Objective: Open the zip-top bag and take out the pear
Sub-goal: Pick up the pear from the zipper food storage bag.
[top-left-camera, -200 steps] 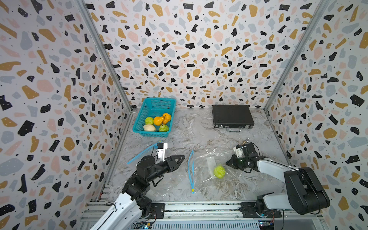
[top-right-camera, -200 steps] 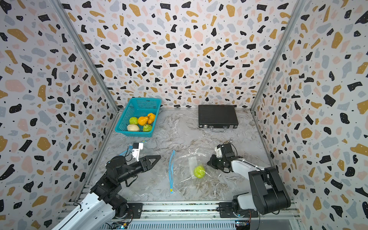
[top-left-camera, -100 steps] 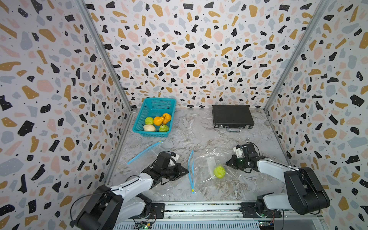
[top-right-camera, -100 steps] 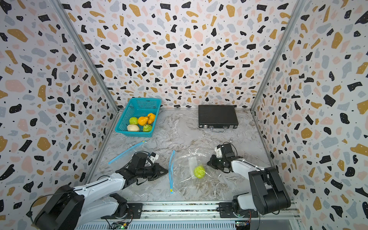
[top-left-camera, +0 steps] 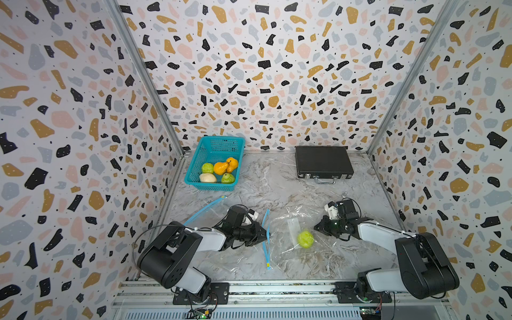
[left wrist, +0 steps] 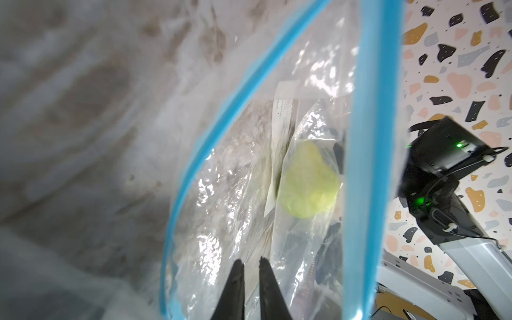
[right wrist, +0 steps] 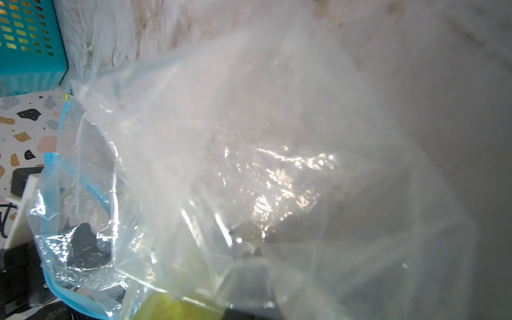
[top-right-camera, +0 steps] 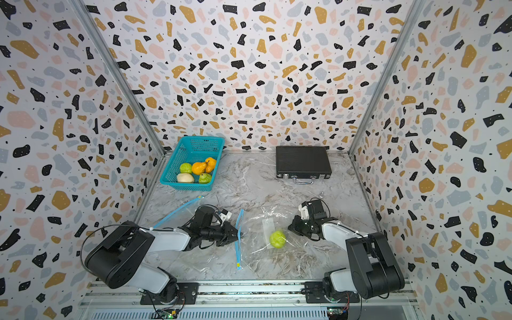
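Found, in both top views, the pear [top-left-camera: 305,239] deep inside the zip-top bag [top-left-camera: 291,266], right gripper [top-left-camera: 318,227] pressed together on its closed end, likely anchoring it. From left wrist, saw left gripper [left wrist: 250,267] nearly pressed together at its blue mouth; couldn't tell whether film was pinched. From right wrist, saw mostly draped film

left arm [top-left-camera: 207,239], right arm [top-left-camera: 379,235]: black joints, white links | left pincer [left wrist: 250,267]: black tapered tips | LEDs [left wrist: 460,144]: green
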Tool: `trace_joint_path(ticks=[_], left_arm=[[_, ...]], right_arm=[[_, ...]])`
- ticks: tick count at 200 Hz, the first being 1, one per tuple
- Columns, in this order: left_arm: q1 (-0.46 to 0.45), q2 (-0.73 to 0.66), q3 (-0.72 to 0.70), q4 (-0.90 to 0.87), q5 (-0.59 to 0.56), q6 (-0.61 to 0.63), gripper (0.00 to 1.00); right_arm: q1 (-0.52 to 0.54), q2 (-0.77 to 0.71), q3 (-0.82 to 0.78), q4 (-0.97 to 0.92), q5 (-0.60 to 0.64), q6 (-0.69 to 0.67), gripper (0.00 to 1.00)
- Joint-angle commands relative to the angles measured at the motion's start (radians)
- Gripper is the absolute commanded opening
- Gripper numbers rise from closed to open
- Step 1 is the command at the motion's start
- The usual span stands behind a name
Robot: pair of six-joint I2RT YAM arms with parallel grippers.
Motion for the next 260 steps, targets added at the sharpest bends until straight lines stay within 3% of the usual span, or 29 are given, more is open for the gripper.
trace_joint_path(ticks=[1, 63, 88, 139, 159, 212, 260], left_arm=[[-0.057, 0.049, 0.030, 0.107, 0.049, -0.041, 0.14], [-0.153, 0.112, 0.074, 0.259, 0.045, -0.160, 0.17], [-0.179, 0.139, 0.098, 0.214, 0.033, -0.124, 0.18], [-0.169, 0.231, 0.037, 0.397, 0.019, -0.177, 0.18], [-0.170, 0.248, 0.023, 0.460, 0.012, -0.199, 0.18], [-0.170, 0.300, -0.004, 0.600, 0.019, -0.246, 0.17], [-0.170, 0.321, -0.026, 0.712, 0.021, -0.296, 0.17]], right_arm=[[0.004, -0.035, -0.003, -0.016, -0.001, -0.004, 0.00], [0.004, -0.041, -0.010, -0.019, 0.013, 0.002, 0.00], [0.004, -0.054, -0.008, -0.022, 0.011, 0.000, 0.00], [-0.024, -0.206, 0.232, -0.414, 0.141, -0.159, 0.00], [-0.031, -0.251, 0.256, -0.475, 0.145, -0.159, 0.00], [-0.009, -0.421, 0.093, -0.408, 0.021, -0.009, 0.00], [0.038, -0.429, -0.028, -0.343, 0.065, 0.037, 0.00]])
